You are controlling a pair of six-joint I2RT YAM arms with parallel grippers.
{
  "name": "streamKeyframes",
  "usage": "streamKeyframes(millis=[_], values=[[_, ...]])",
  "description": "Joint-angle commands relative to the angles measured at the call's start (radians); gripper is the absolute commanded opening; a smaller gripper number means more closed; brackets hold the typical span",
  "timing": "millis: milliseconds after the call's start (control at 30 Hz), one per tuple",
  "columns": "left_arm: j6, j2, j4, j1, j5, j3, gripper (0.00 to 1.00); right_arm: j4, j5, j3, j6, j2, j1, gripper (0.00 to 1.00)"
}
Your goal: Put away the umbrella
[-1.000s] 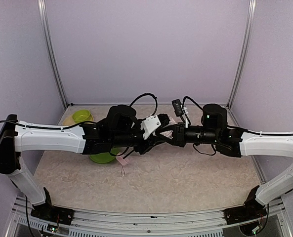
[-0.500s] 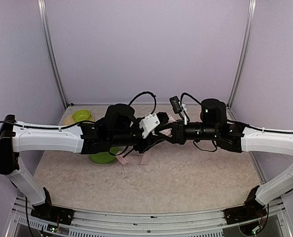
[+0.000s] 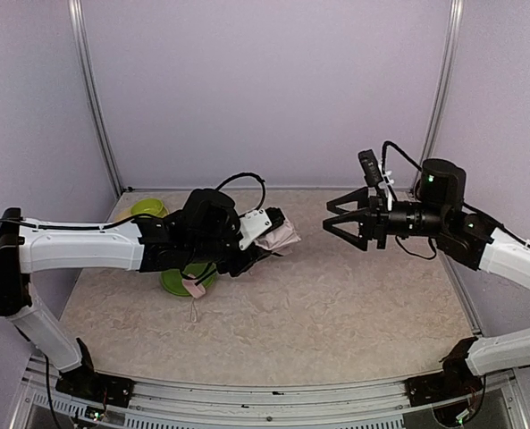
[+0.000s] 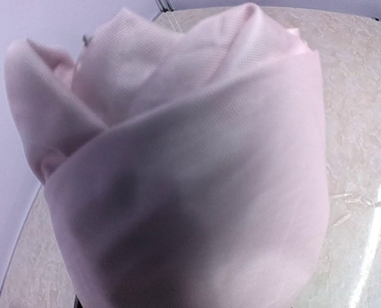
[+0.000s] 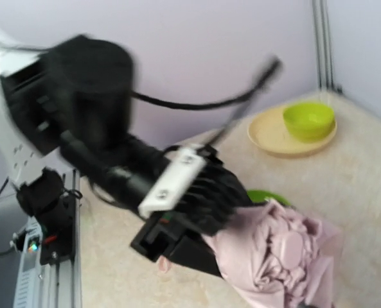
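Above the table (image 3: pixel 363 304), left of centre, the left gripper (image 3: pixel 266 239) clasps the collapsed umbrella (image 3: pixel 283 236), canopy bunched; the right gripper (image 3: pixel 336 222) hangs wide open, well apart. Folding appears done; stowing not yet.

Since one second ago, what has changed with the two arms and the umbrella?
The right pincer drew back to the right, away from the umbrella, and now stands open and apart from it. The left pincer keeps its hold on the umbrella, almost in the same place. The green plate has not moved.
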Motion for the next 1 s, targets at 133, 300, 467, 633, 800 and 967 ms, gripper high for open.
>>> streamKeyframes(millis=[133, 300, 467, 633, 800, 967], values=[[0.076, -0.244, -0.060, -0.054, 0.233, 0.023, 0.00, 0.156, 0.036, -0.222, -0.227, -0.084, -0.020, 0.77], [0.099, -0.368, -0.128, -0.068, 0.408, 0.040, 0.00, 0.286, -0.019, -0.206, -0.211, 0.038, -0.002, 0.77], [0.123, -0.389, -0.232, -0.075, 0.493, 0.112, 0.00, 0.363, -0.061, -0.137, -0.257, 0.207, 0.133, 0.86], [0.125, -0.377, -0.254, -0.111, 0.483, 0.145, 0.00, 0.511, -0.073, -0.118, -0.184, 0.332, 0.170, 0.90], [0.101, -0.368, -0.214, -0.137, 0.440, 0.158, 0.00, 0.729, -0.059, -0.124, -0.068, 0.443, 0.213, 0.87], [0.107, -0.362, -0.207, -0.142, 0.461, 0.166, 0.00, 0.763, -0.017, -0.081, -0.046, 0.540, 0.230, 0.78]])
